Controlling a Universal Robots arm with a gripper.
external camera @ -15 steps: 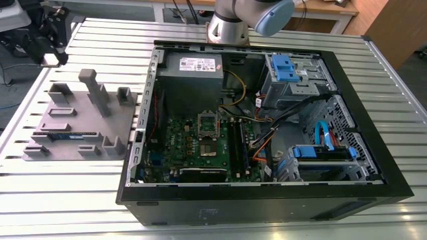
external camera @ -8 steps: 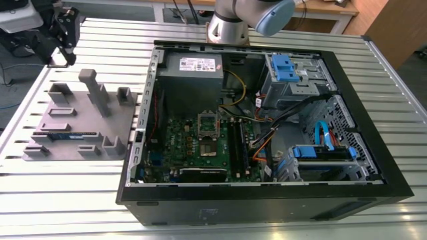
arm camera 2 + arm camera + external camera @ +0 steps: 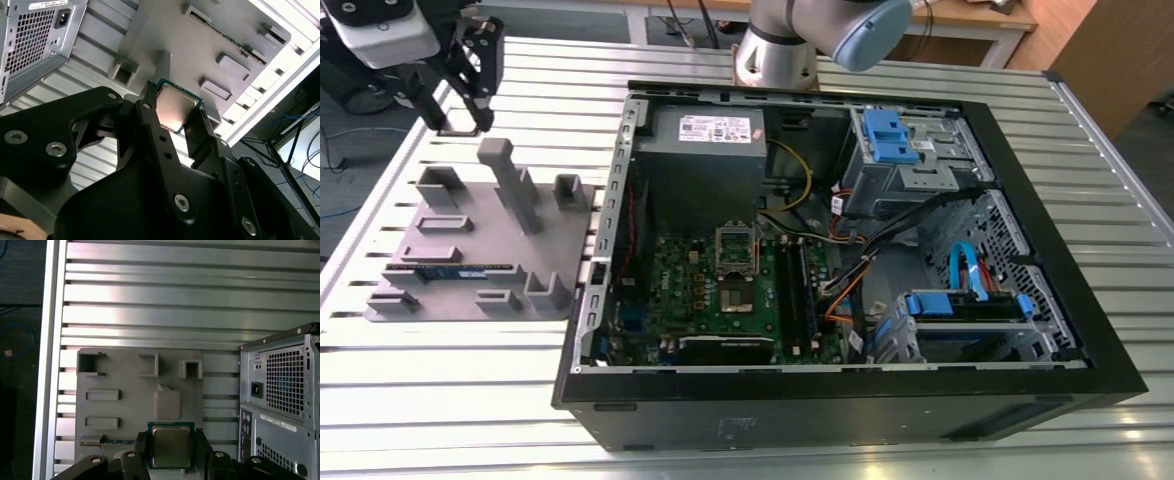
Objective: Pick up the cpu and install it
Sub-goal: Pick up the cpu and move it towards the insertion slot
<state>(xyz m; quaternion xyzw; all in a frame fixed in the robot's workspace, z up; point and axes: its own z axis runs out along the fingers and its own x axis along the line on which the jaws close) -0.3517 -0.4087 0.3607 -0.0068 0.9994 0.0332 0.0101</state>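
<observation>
Gripper (image 3: 458,112): far end of table, exterior view's left. Hangs over far edge of grey fixture plate (image 3: 467,240).
Claw: clenched on the cpu (image 3: 176,106). Black fingers (image 3: 141,447) press 2 opposite edges, seen in both wrist views.
CPU: in the grip, appears clear of the plate. Silvery lid faces the wrist cams, thin green rim showing.
Fixture plate: flat on slatted alu table (image 3: 440,400), just beside PC case (image 3: 854,400), on exterior view's left of it.
Mem stick (image 3: 450,270): blue-green, lying in a slot nr plate's near end.
Socket (image 3: 736,262): mid mobo inside the open case, well apart from gripper.
</observation>
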